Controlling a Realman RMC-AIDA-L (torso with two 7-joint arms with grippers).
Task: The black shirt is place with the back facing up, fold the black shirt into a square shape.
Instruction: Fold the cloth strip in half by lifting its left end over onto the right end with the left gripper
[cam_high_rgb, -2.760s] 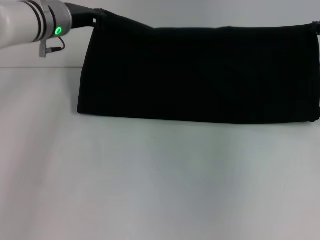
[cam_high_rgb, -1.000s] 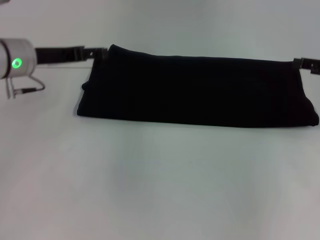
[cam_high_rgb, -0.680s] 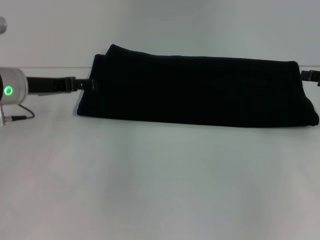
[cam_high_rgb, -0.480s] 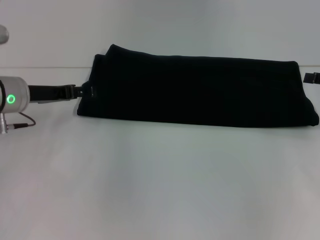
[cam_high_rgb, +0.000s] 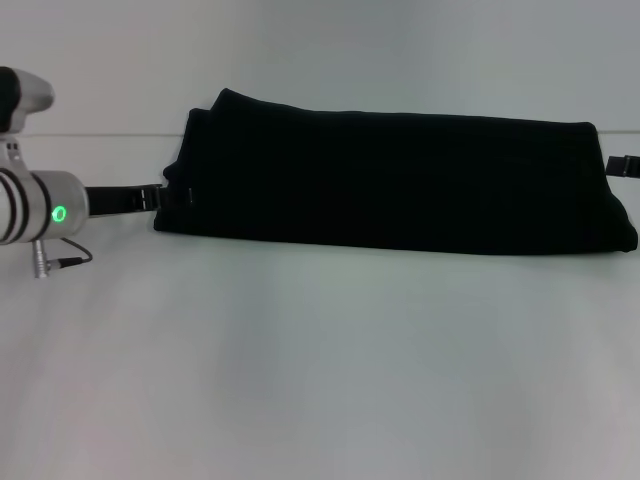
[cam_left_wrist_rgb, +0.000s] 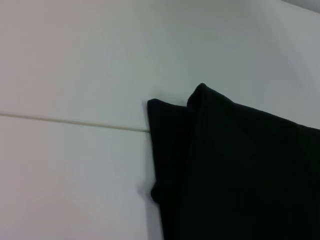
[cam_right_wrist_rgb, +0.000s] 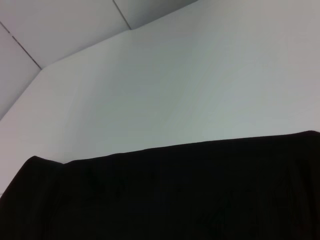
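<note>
- Large plain matte-black soft fabric shirt (cam_high_rgb: 400, 180) lay on the white table (cam_high_rgb: 320, 380) as a long flat band, folded lengthwise, running across the table from left of centre almost to the right edge.
- The band's near edge was fairly straight; its far edge rose to a rounded corner at the left end.
- Left wrist view: the shirt's (cam_left_wrist_rgb: 235, 170) left end showed two stacked layers, the upper layer's rounded corner set in from the lower one's, with a thin seam line in the table (cam_left_wrist_rgb: 70, 60) running up to the cloth.
- Right wrist view: the shirt (cam_right_wrist_rgb: 170, 195) filled the lower part of the picture, white tabletop (cam_right_wrist_rgb: 165, 85) beyond it.
- Left gripper (cam_high_rgb: 172, 195), black, on a silver arm with a green light, sat low at the shirt's left end, its tip touching or just beside the cloth edge. Could not tell if its fingers were spread or pinching fabric.
- Right gripper (cam_high_rgb: 622, 165) showed only as a small black piece at the shirt's right end, by the table's right edge. Finger state could not be made out either.
</note>
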